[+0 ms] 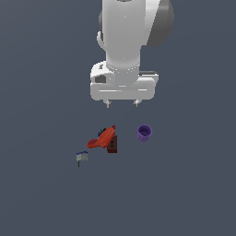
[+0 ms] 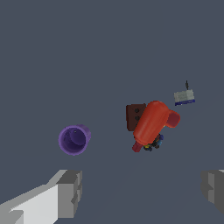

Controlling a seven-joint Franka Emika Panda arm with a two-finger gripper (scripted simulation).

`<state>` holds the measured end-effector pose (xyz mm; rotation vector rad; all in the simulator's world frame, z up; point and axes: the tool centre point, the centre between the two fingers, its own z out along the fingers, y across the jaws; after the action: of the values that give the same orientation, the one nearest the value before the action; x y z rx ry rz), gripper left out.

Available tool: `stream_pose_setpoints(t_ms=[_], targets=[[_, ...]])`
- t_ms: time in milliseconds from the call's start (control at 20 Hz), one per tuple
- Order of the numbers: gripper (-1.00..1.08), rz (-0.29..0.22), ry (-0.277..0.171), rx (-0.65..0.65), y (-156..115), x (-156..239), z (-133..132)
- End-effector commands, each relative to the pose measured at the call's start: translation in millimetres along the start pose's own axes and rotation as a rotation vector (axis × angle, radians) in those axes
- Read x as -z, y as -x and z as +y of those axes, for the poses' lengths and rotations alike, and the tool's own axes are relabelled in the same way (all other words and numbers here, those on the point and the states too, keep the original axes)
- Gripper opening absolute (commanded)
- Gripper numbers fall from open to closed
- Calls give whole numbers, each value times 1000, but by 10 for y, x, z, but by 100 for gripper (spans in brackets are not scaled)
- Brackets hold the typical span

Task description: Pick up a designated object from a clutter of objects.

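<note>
Jaws [image 2: 142, 194] gape wide above purple cup [image 1: 144, 132], standing apart from red drill [image 1: 103, 138].

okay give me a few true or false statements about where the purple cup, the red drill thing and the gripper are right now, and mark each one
1. The purple cup stands apart from the other items. True.
2. The gripper is shut on the cup. False: its fingers are spread open and hang above the objects, holding nothing.
3. The red drill-shaped tool lies against the dark brown block. True.
4. The small grey box with a blue top sits inside the cup. False: it rests on the surface at the exterior view's left of the drill, and the cup looks empty in the wrist view.
</note>
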<state>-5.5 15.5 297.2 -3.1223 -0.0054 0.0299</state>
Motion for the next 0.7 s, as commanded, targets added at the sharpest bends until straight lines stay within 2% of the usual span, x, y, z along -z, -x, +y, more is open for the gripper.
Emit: stream_pose_setpoints(t_ms=[0,650], targets=[[28,0,0,0,0,0,0],[28,-10,-3,22,-25,-29,-40]])
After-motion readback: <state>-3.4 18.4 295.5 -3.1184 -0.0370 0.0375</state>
